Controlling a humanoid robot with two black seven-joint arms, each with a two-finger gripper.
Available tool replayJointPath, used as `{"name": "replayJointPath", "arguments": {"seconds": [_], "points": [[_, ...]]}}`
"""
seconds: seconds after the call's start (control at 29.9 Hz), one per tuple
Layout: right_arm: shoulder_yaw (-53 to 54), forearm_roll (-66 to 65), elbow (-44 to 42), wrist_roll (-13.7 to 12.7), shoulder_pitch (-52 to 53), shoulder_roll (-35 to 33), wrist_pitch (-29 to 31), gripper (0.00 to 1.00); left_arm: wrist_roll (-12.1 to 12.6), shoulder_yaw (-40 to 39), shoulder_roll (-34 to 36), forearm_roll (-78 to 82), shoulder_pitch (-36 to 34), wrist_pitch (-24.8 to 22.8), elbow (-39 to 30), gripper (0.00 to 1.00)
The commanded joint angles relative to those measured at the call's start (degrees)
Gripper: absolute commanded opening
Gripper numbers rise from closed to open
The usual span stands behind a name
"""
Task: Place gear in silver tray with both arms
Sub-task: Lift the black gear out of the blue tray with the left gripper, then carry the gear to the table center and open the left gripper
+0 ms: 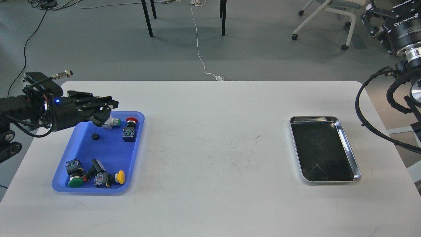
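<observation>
Head view: my left gripper (104,116) hovers over the blue tray (84,187), fingers' gap unreadable; right gripper (378,19) raised, equally unclear

**Two trays, far apart on the table**

On the table (210,148), the plastic tray (82,189) lies at my left, push-buttons (98,176) in it. The silver tray (357,172) lies well apart at my right. My left gripper (107,115) hangs over the plastic tray's far end.

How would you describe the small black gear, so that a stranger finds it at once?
Look at the blue tray on the left side of the white table. In its upper half, below the left gripper, a small black gear lies alone on bare blue plastic. It is the only plain round black piece; its neighbours are push buttons with coloured caps.
</observation>
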Motion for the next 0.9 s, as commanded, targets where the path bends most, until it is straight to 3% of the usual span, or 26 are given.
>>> {"name": "replayJointPath", "arguments": {"seconds": [0.0, 0.07, 0.13, 0.23, 0.43, 0.57, 0.7, 0.87], "points": [[0.24, 0.08, 0.21, -0.08, -0.83, -1.76, 0.0, 0.99, 1.53, 0.25, -9.22, 0.66, -5.19, -4.16, -0.67, 0.17], [-0.02, 0.08, 0.74, -0.69, -1.45, -3.0, 0.0, 0.99, 3.54, 0.34, -14.15, 0.92, -6.96, -7.42, -0.5, 0.16], [-1.34, 0.0, 1.09, -0.69, -1.97, -3.88, 0.0, 0.99, 7.05, 0.42, -19.68, 0.92, -7.75, -9.36, -0.15, 0.16], [-1.43, 0.0, 2.14, -0.69, -2.15, -4.06, 0.0, 0.99, 9.7, 1.39, -28.38, 1.27, -7.41, -10.07, 0.55, 0.16], [-1.78, 0.0, 2.32, -1.04, 1.18, -3.35, 0.0, 0.99, 9.97, 10.09, -39.29, 11.63, -6.44, -10.07, 2.75, 0.16], [-3.01, -0.09, 1.8, -4.03, 3.91, -1.87, -2.06, 0.99, 10.06, 10.36, -45.09, 14.11, -2.49, -10.07, 6.0, 0.17], [-3.27, -0.18, 1.53, -4.21, 5.58, 2.27, -2.69, 0.99, 10.5, 10.45, -48.09, 17.52, -1.26, -9.98, 8.81, 0.17], [-3.45, -0.53, 0.74, -4.3, 6.02, 2.62, -3.48, 0.99, 10.5, 10.62, -51.43, 18.17, -0.64, -9.81, 12.94, 0.17]]}}
